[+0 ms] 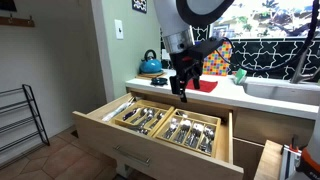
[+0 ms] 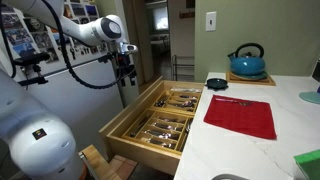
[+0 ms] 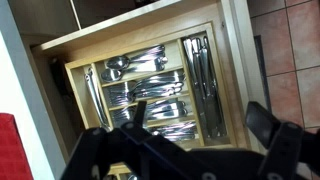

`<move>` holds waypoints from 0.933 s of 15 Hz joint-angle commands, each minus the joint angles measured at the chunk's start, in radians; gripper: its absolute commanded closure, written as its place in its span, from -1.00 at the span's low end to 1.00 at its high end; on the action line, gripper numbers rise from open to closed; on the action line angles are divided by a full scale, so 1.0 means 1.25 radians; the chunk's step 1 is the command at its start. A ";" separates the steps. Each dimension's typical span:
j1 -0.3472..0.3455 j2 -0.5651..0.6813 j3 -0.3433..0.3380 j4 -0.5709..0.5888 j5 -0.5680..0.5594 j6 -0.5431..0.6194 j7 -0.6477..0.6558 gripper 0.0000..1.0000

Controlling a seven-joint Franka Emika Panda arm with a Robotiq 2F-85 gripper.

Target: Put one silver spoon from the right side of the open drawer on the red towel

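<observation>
The open drawer of light wood holds two divider trays of silver cutlery in both exterior views. In the wrist view the drawer fills the middle of the frame, and one tray shows spoons and knives in separate compartments. My gripper hangs above the drawer's front part, away from the counter edge. In the wrist view its jaws are open and empty over the cutlery. The red towel lies flat on the white counter; a strip of it shows in the wrist view.
A blue kettle and a small dark bowl stand at the back of the counter. A sink is set in the counter beyond the towel. A patterned cloth lies behind the arm. A wire rack stands on the floor.
</observation>
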 commanded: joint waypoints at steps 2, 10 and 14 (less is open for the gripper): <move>0.029 0.004 -0.026 0.001 -0.008 -0.002 0.008 -1.00; -0.011 0.056 -0.049 0.019 -0.043 0.030 0.106 -1.00; -0.041 0.123 -0.107 0.029 -0.076 0.132 0.196 -1.00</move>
